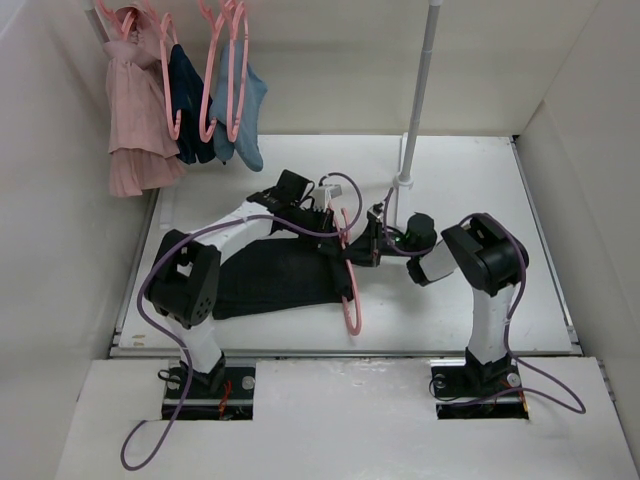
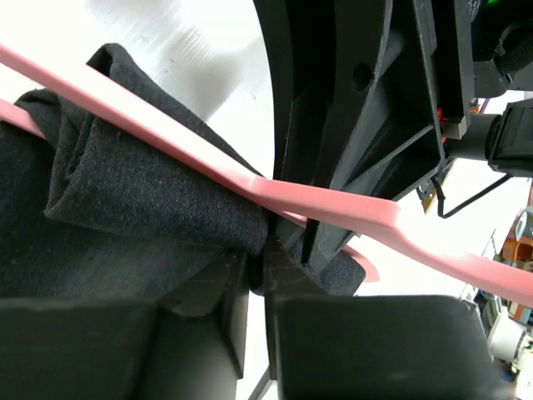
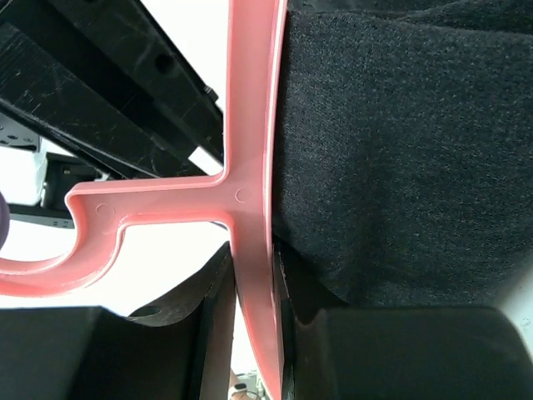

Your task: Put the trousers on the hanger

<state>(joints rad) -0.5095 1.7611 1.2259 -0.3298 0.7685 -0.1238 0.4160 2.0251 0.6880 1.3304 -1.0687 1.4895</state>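
Roughly halfway, I'd say: the trousers look started through the hanger, not draped over it yet.

Near the table's [image 1: 470,200] middle, the right gripper [image 3: 254,333] grasps the pink hanger [image 1: 351,295] by its neck below the hook, holding it on edge. The left gripper [image 2: 258,275] is clenched on what looks like a bunched fold of the black trousers [image 1: 270,275], right at the hanger's bar. Most of the soft, dark cloth lies on the table toward nine o'clock from the hanger and probably needs drawing further through and evening out.
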